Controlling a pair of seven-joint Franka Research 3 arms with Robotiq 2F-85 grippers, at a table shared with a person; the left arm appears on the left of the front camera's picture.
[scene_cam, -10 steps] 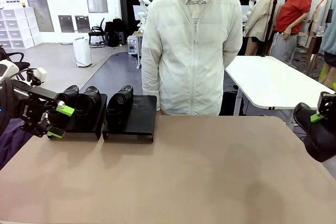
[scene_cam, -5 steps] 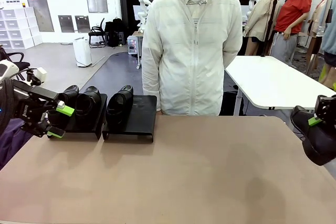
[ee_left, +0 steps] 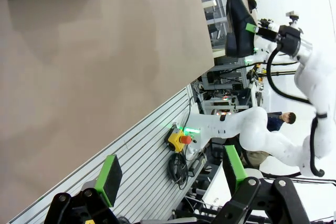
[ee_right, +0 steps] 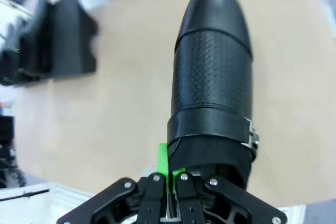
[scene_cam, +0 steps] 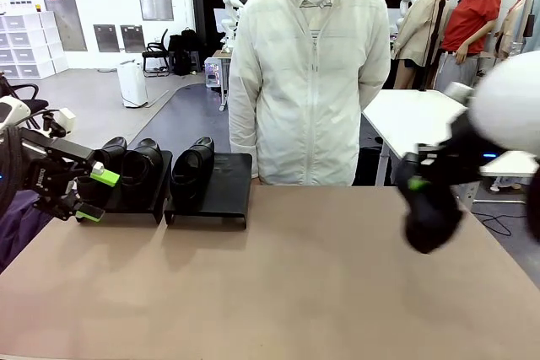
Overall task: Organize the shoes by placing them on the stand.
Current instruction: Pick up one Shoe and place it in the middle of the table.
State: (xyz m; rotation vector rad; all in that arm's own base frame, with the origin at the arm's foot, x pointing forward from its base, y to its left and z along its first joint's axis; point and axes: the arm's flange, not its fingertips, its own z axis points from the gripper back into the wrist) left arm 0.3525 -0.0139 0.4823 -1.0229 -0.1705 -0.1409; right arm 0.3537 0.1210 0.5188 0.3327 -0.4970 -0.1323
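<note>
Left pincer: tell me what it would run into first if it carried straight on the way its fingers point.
Judging by its wrist view, the open left pincer points down at the bare table ahead. The way looks free until there, though depth is hard to judge.

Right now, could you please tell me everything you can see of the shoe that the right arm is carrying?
The shoe is black, with a smooth glossy rounded toe, a grained band across the middle and a strap with a small metal buckle near the opening. The right tool is shut on the rim of its opening, green pads showing. It hangs about level in the air above the right side of the tan table, touching nothing else.
</note>
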